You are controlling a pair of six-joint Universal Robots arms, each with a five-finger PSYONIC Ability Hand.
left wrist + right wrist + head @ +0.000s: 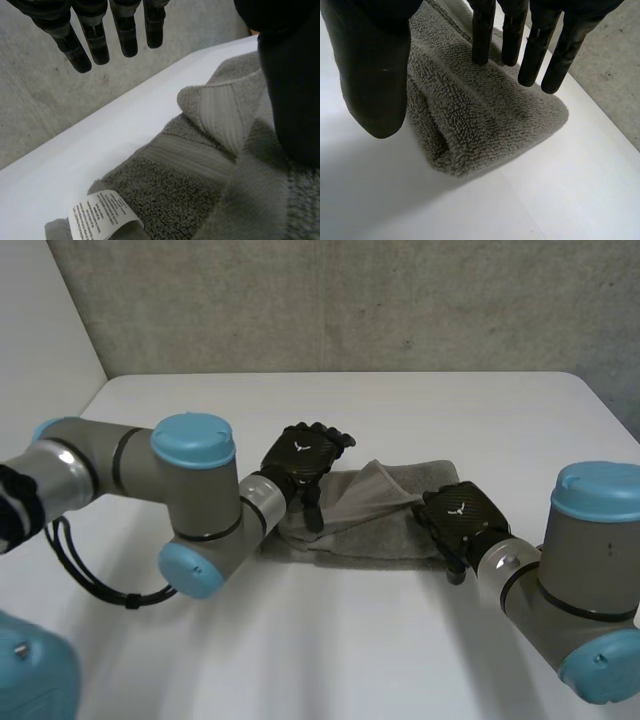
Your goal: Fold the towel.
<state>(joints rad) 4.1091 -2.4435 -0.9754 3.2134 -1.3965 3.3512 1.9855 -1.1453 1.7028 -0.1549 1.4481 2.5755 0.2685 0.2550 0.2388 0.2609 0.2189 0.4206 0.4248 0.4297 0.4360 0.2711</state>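
While towel (385, 528) lies as long folded strip mid-table (330, 640), one hand sits over each end, probably to steady it for next fold; left hand (300, 462) spread, fingers (127, 37) straight and clear of cloth, thumb (290, 100) beside raised flap (220, 110), gripping nothing; right hand (462, 512) spread too, fingertips (482, 45) over rounded end, contact unclear, nothing gripped; label (100, 217) at left hand's end.

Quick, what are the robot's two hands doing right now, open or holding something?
Left hand: open, fingers straight, thumb over the towel.
Right hand: open, straight fingers over the towel's end.
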